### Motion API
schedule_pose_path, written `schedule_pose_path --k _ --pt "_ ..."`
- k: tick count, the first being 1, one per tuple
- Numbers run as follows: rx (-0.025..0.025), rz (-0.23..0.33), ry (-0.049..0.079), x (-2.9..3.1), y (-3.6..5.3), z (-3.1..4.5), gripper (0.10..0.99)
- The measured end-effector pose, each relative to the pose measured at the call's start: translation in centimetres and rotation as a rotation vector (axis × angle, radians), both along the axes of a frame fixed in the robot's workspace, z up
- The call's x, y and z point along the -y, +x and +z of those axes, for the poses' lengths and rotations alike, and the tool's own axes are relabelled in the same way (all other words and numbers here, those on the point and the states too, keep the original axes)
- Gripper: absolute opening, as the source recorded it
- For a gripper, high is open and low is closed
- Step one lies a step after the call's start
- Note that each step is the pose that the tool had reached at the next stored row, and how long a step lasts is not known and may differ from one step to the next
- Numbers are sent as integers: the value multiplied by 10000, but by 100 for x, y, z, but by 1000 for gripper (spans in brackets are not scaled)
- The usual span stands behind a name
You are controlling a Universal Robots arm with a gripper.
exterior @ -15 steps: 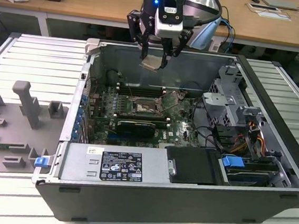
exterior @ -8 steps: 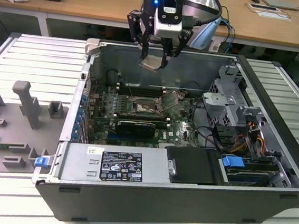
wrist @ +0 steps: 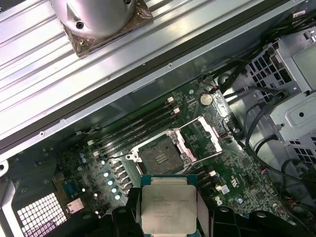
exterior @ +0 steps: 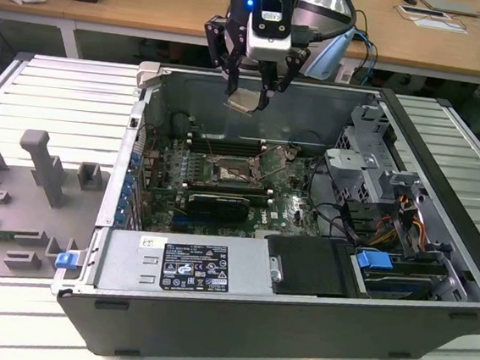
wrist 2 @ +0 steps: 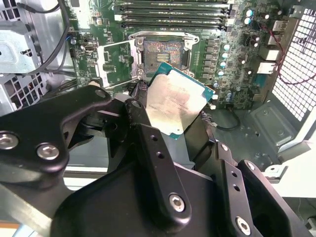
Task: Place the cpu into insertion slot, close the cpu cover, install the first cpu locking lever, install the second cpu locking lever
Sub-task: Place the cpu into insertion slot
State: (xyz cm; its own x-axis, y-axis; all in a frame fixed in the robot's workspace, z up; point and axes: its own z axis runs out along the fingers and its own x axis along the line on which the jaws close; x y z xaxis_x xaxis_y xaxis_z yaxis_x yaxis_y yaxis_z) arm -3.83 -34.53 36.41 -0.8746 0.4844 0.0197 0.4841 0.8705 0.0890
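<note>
Where the end effector [exterior: 248, 98] hangs: above the open computer case [exterior: 234, 333], well clear of the motherboard [exterior: 221, 197] inside it.
State of the end effector: fingers [wrist: 127, 213] clamped on opposite edges of the cpu [exterior: 240, 105].
Place of the cpu: in the air, tilted in the exterior view, with its pale lid [wrist: 168, 202] towards the camera in the first wrist view.
Writing on the cpu: a few faint lines of print across the lid.
State of the insertion slot [wrist: 160, 157]: dark and bare, below the chip and apart from it.
State of the cpu cover [wrist: 201, 136]: swung open off the slot, hinged at one side.
Neighbours of the slot: long memory slots [wrist: 133, 126] just beside it.
Label [exterior: 193, 267]: black sticker with white print and symbols, on the grey power supply [exterior: 130, 263] at the case's near side.
Worktop [exterior: 62, 86]: grey, ribbed, carrying the case.
</note>
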Motion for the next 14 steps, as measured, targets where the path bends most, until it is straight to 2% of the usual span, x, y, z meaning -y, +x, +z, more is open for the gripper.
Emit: schedule_pose_path --k 14 --pt "0 -323 0 0 0 0 541"
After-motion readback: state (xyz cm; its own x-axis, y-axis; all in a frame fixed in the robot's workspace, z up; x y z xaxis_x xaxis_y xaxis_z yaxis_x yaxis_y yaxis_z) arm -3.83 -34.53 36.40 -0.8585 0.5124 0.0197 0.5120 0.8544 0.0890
